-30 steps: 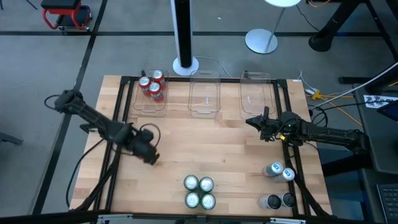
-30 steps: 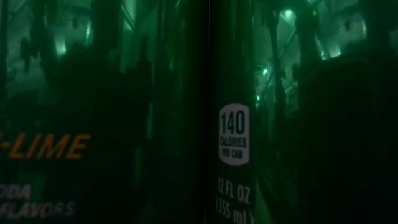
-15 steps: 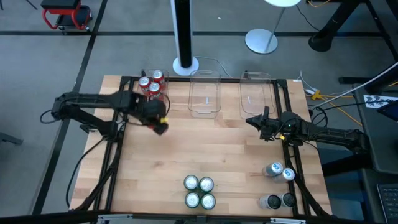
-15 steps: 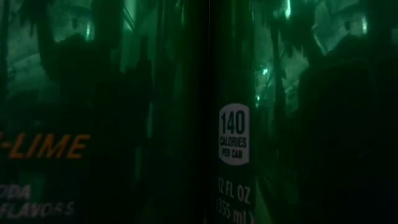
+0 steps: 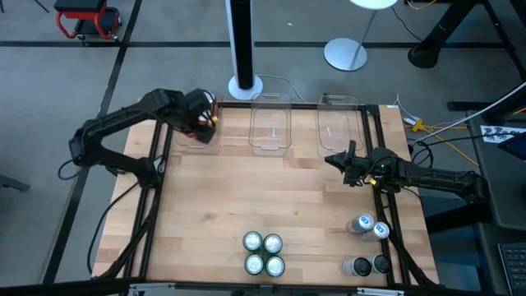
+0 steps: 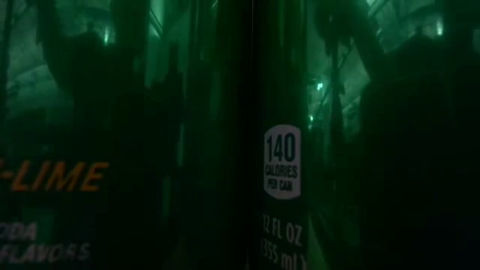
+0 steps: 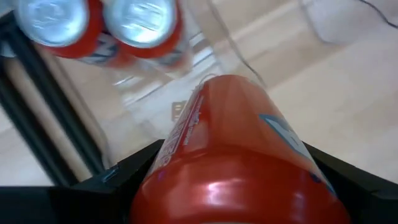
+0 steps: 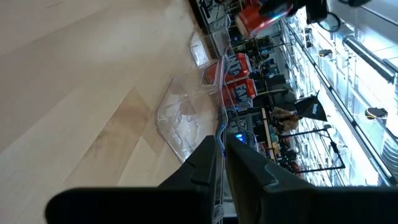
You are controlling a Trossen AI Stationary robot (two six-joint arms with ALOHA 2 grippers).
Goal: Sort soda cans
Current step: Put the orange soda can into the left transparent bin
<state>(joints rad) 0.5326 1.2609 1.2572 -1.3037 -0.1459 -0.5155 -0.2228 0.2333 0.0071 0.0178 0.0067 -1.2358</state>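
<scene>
My left gripper hangs over the left clear bin at the table's far left, shut on a red soda can. Three more red cans stand upright in that bin. Four green cans stand grouped at the near edge; two of them fill the low view. Two blue/silver cans and two dark cans stand near right. My right gripper waits shut at the right side, clear of the cans. My left gripper pinches the red can's side wall between its two fingers, one on each side. The can is lifted clear, above the left bin's near part. The high view hides the can under the gripper.
The middle bin and right bin stand along the far edge beside the left one. A black frame rail runs down the table's left side and another down the right. Bare wood lies in the middle.
My left arm has swung from the table's left middle toward the far edge and now hovers over the left bin. The right arm and the standing cans have kept still.
</scene>
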